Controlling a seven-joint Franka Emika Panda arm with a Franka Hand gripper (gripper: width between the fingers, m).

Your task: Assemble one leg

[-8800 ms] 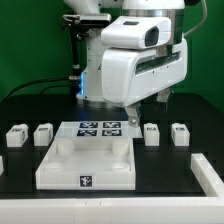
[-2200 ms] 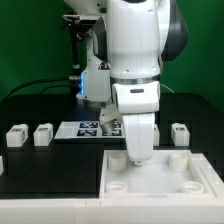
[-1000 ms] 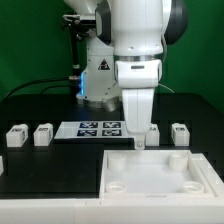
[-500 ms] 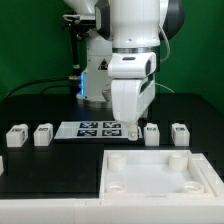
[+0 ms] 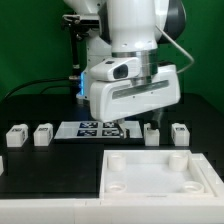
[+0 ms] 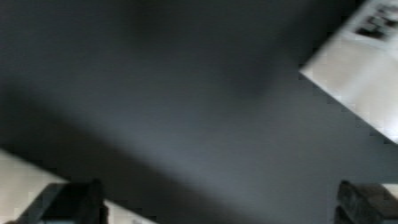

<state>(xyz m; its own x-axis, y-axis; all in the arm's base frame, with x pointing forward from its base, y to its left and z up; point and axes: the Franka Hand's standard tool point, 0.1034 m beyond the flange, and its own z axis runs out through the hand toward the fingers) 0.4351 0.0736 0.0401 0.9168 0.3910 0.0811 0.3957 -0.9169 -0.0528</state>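
Four small white legs with marker tags stand on the black table in the exterior view: two at the left (image 5: pixel 15 137) (image 5: pixel 43 134) and two at the right (image 5: pixel 151 134) (image 5: pixel 180 133). The large white tray-like part (image 5: pixel 160 176) lies at the front right. My arm's white hand (image 5: pixel 135 90) hangs above the table, between the marker board and the right legs. In the blurred wrist view my gripper (image 6: pixel 221 205) is open and empty; its dark fingertips (image 6: pixel 71 200) stand far apart over bare dark table. No leg shows in that view.
The marker board (image 5: pixel 92 128) lies flat behind the tray, partly under the hand. A white flat surface (image 6: pixel 365 60) and a pale edge (image 6: pixel 18 195) show in the wrist view; I cannot tell what they are. The robot base stands at the back.
The tray has moved from front centre to front right. The hand has come down, moved back toward the right legs and turned a little, still pointing down.
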